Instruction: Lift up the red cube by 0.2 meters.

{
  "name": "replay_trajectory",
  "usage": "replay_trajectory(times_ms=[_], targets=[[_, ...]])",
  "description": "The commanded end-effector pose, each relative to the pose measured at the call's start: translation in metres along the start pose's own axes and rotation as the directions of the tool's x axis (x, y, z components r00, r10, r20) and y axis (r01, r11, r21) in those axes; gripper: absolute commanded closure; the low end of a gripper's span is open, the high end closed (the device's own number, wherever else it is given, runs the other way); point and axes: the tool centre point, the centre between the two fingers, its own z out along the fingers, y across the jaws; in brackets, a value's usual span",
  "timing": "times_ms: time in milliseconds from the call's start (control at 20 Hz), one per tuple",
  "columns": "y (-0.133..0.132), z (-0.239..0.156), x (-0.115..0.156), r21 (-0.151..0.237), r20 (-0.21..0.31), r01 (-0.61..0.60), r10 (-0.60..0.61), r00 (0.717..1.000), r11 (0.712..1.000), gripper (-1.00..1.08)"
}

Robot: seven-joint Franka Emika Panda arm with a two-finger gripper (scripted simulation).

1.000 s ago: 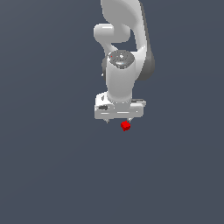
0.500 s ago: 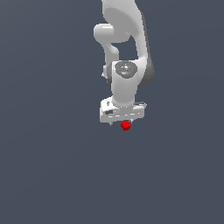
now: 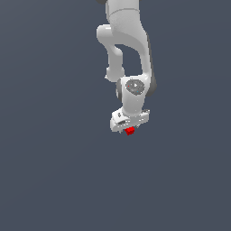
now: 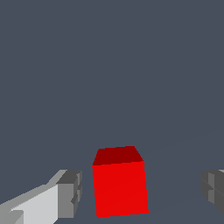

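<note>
The red cube lies on the dark grey floor, peeking out just under the white hand of the arm. In the wrist view the red cube stands between the two grey fingertips, nearer to one of them, with a gap on each side. My gripper is open around the cube and neither pad touches it. In the exterior view the gripper sits right over the cube and hides its upper part.
The plain dark grey floor spreads all around the cube. The white arm rises from the hand toward the top of the exterior view.
The hand has come down over the red cube, which showed whole below the fingers a second ago and is now partly covered. The cube has not moved.
</note>
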Motion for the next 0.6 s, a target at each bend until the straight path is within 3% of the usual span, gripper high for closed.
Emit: replay_trajectory(times_ms=[0,550], targets=[[-0.006,0.016,-0.006,-0.001,0.001,0.039,-0.039,0.999,0.999,-0.92],[-0.014,0.039,-0.013,-0.005,0.005,0.092,-0.092,0.996,0.996,-0.92]])
